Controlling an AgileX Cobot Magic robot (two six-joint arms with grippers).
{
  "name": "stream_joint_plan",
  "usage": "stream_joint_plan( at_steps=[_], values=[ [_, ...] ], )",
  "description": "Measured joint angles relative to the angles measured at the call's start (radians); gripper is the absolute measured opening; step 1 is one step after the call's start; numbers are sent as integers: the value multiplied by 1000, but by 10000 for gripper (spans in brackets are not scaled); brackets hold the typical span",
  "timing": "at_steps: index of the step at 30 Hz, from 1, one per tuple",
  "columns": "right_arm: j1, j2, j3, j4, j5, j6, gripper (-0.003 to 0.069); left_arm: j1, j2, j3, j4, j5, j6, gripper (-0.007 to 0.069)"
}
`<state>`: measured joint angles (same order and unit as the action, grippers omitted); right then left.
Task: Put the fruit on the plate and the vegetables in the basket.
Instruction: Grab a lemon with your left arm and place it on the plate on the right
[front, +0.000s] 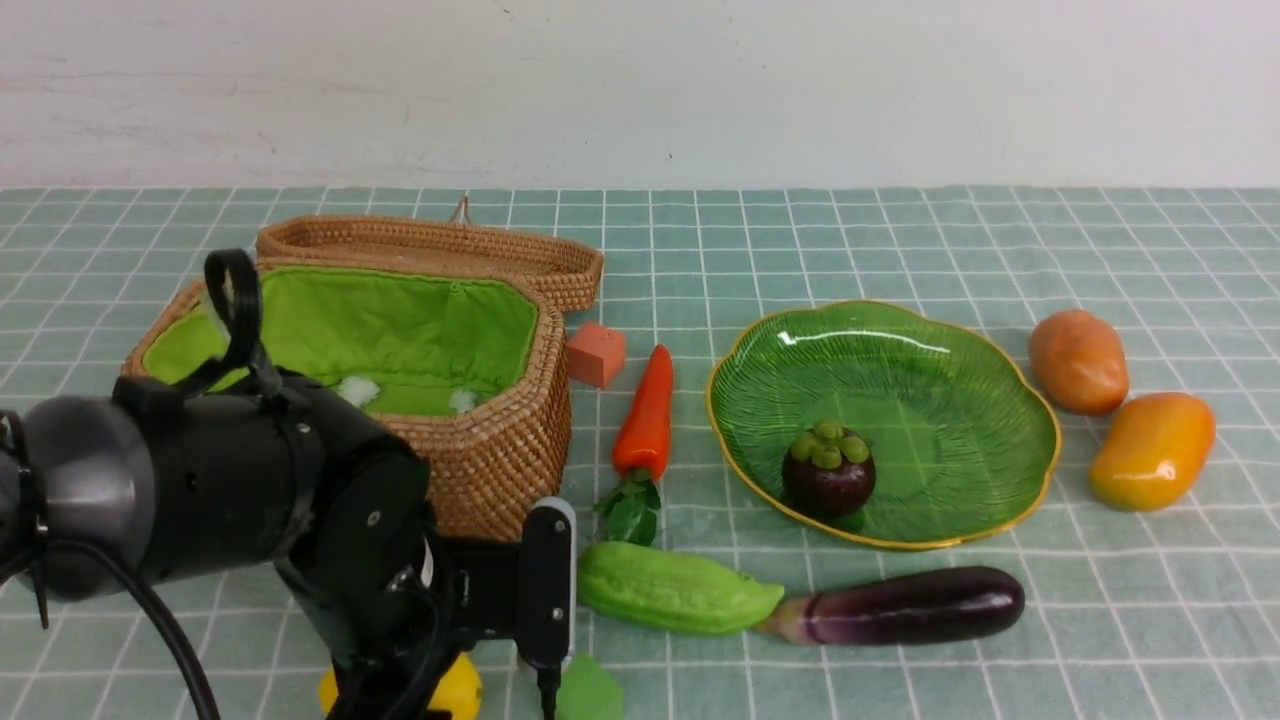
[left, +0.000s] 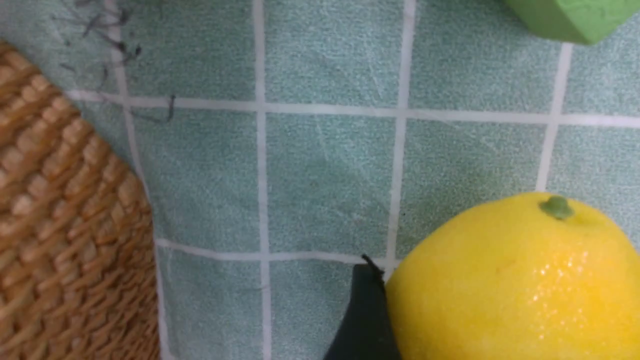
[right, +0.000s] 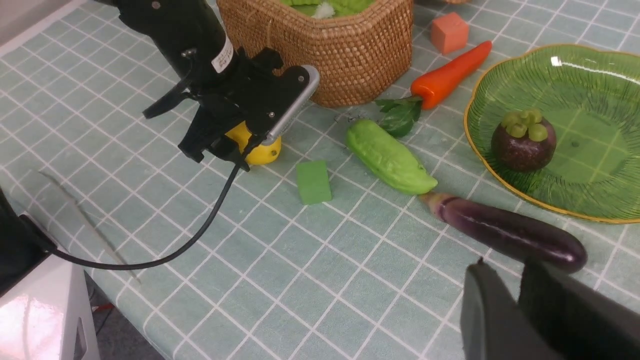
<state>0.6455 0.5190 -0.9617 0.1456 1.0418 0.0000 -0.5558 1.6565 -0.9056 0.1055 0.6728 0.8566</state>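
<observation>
touching lemon (left: 510, 280): left claw (right: 227, 150) finger (left: 365, 320)

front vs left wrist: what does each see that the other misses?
Front only: plate holding mangosteen, plus carrot, gourd, eggplant, potato, mango, salmon cube. Left wrist only: green stem nub on the lemon, a left claw finger against its side. Both: lemon, basket wall, green cube.

Three fruits (left: 510, 285) (front: 828, 470) (front: 1150, 452), four vegetables (front: 675, 590) (front: 647, 415) (front: 915, 605) (front: 1078, 362), two cubes (front: 596, 354) (front: 590, 692).

Mangosteen (front: 828, 468) sits on plate (front: 940, 370); lemon (left: 515, 280), mango (front: 1150, 450), potato (front: 1078, 360), carrot (front: 648, 412), gourd (front: 675, 590), eggplant (front: 910, 605) lie outside basket (front: 500, 450).
</observation>
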Motion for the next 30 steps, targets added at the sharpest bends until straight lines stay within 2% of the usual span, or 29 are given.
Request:
stream_joint_plan(
  at_steps=[7,8,11,12,15,19,20,23,30],
  values=[
    [0,0,-9,-30,0,0,108,-6,-15,-41,-3,37,-126,553],
    [0,0,-22,-45,0,0,108,-20,-34,-82,-3,61,-189,553],
    [0,0,-49,-62,-1,15,108,-57,-54,-156,-3,90,-279,553],
    [0,0,-63,-91,-2,38,108,-102,-57,-239,-3,99,-359,553],
    [1,-1,-71,-178,-1,114,108,-170,-6,-396,-12,65,-479,553],
    [1,-2,-72,-290,28,244,112,-193,179,-664,-33,7,-632,553],
    [1,-2,-72,-293,33,249,112,-191,190,-677,-33,6,-650,553],
    [1,-2,-72,-291,83,269,116,-179,374,-900,-34,8,-711,553],
    [1,-2,-72,-263,134,263,119,-169,627,-1184,-3,8,-726,553]
  ],
)
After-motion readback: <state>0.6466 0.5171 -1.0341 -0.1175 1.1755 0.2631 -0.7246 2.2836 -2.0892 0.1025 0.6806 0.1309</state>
